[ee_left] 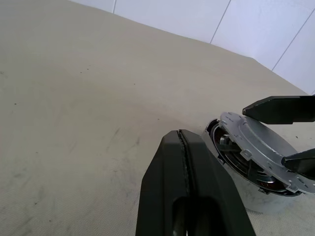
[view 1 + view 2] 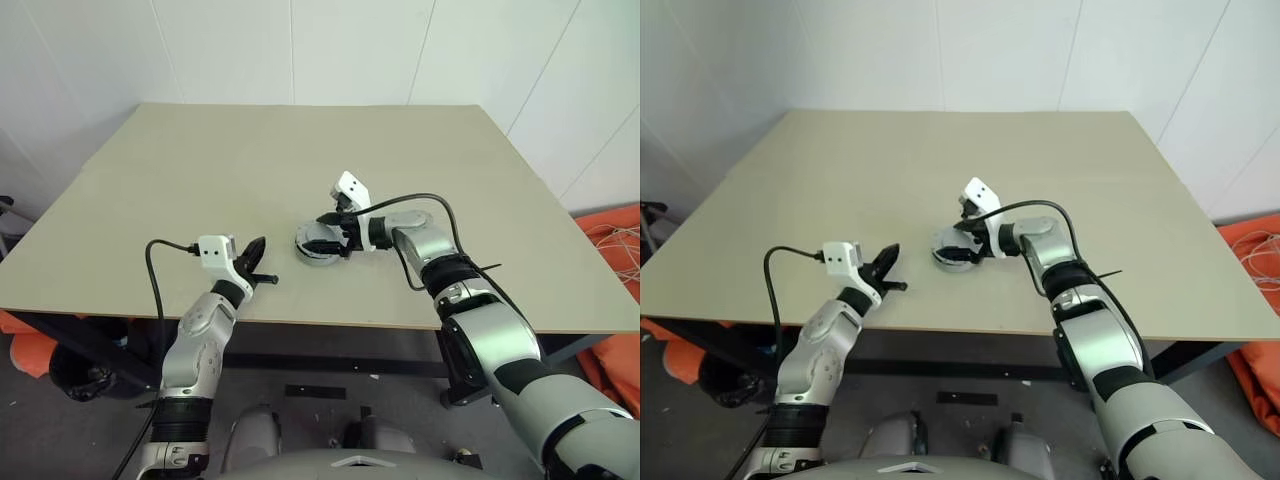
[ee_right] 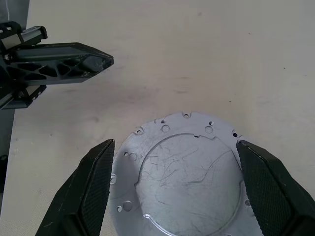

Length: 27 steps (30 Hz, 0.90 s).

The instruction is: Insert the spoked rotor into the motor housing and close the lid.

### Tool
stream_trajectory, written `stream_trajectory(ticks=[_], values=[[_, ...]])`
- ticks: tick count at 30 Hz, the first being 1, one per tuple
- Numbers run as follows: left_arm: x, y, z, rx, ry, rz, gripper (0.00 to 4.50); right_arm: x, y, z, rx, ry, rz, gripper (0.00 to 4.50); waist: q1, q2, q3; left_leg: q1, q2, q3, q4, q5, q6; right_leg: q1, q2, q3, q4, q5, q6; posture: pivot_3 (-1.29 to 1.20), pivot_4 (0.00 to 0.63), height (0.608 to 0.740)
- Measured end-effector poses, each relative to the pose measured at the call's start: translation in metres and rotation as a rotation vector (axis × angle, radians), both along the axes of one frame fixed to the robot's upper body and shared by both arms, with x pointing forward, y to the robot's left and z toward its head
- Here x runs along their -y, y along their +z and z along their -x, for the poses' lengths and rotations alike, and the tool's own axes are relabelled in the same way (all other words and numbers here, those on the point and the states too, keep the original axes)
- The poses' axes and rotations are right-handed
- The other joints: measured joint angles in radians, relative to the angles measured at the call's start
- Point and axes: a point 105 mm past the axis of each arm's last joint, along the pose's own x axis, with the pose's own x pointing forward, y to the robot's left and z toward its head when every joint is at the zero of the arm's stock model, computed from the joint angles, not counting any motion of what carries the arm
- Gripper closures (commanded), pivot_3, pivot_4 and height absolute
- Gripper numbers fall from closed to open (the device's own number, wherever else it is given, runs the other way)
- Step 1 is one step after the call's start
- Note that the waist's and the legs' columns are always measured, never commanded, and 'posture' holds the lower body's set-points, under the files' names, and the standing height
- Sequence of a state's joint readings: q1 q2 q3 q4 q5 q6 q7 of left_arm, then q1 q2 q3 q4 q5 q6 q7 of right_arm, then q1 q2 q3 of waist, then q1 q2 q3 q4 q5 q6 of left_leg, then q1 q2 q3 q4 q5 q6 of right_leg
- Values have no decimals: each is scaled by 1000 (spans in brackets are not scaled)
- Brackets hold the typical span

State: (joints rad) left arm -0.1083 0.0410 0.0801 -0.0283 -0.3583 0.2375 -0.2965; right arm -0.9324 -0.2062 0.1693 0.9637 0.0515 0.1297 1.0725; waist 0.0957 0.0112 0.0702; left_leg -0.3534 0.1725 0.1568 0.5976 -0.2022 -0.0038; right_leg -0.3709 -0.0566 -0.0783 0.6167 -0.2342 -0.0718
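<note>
The grey lid [image 3: 187, 182] sits tilted over the silver motor housing [image 1: 263, 209], near the table's middle front. My right gripper [image 3: 175, 142] reaches in from the right and is shut on the lid, one finger against each side of its rim. The lid [image 1: 256, 142] is raised on one side, so a dark gap shows under it. The spoked rotor is hidden beneath the lid. My left gripper [image 2: 258, 250] is shut and empty, hovering level to the left of the housing [image 2: 318, 256] with a clear gap to it.
The beige table [image 2: 200, 180] runs back to a white wall. Its front edge lies close below both grippers. Orange cloth [image 2: 612, 240] lies on the floor to the right.
</note>
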Motion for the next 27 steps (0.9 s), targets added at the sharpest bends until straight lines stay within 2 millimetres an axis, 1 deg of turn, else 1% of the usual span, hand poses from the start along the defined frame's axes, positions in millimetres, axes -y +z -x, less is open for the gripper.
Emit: stream_trajectory(ticks=[9,17,20,22,27], values=[[-1,1,0,2,5,2,4500,3,-8,0,-6,-8,22,32,0,0,0,0,0,0,0,0,0,0,0,0,0,0,0,0,0,740],[-3,3,0,10,13,7,4500,4,-8,-2,3,-11,39,32,0,0,0,0,0,0,0,0,0,0,0,0,0,0,0,0,0,740],[-3,4,0,13,12,10,4500,5,-8,-4,6,-26,47,658,0,0,0,0,0,0,0,0,0,0,0,0,0,0,0,0,0,740],[-3,4,0,13,13,11,4500,5,-8,-5,5,-31,50,1280,0,0,0,0,0,0,0,0,0,0,0,0,0,0,0,0,0,740],[-3,4,0,12,15,11,4500,5,-8,-6,5,-33,50,1302,0,0,0,0,0,0,0,0,0,0,0,0,0,0,0,0,0,740]])
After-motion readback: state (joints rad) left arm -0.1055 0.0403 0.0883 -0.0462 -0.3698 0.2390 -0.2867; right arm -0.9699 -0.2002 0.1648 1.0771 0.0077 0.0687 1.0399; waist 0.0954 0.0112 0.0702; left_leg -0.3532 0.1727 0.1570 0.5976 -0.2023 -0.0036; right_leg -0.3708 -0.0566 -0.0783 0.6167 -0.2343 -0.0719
